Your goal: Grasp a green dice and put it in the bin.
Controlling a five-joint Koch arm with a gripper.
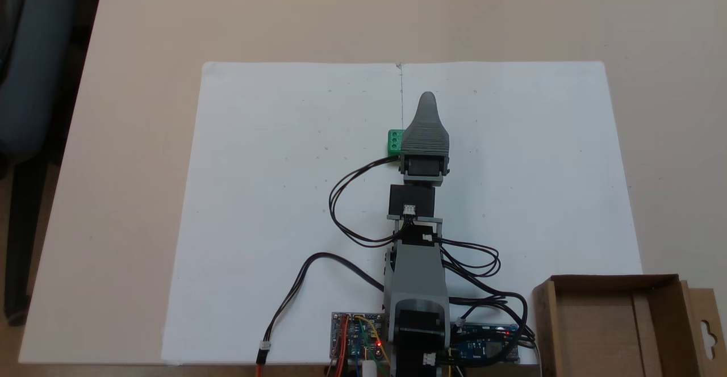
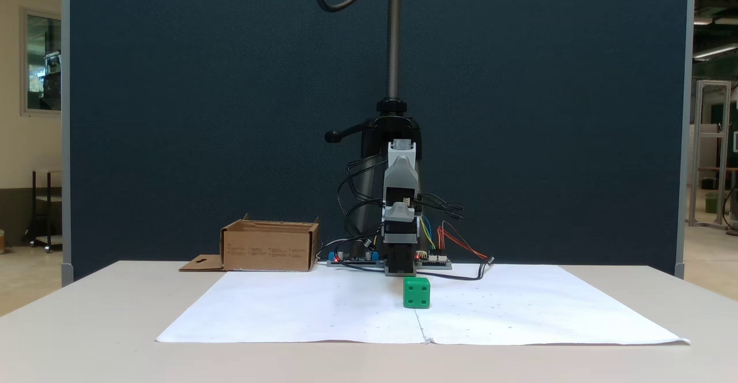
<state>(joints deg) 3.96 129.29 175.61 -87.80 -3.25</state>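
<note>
The green dice (image 1: 394, 141) sits on the white paper, and its right edge is hidden under the gripper's grey body in a fixed view from above. From the front, the dice (image 2: 416, 292) stands whole on the paper, just in front of and slightly right of the arm. The gripper (image 1: 427, 104) points away from the base along the paper's centre seam, and a single ribbed grey jaw shows from above. Seen head-on, the gripper (image 2: 400, 270) is a light grey shape well above the paper, and its jaw gap cannot be made out. The brown cardboard bin (image 1: 616, 286) (image 2: 268, 247) stands beside the arm's base.
Two white paper sheets (image 1: 272, 184) cover the beige table. Black cables (image 1: 341, 195) loop beside the arm, and circuit boards (image 1: 355, 337) lie at its base. A camera pole (image 2: 394, 37) rises behind the arm, in front of a dark blue partition.
</note>
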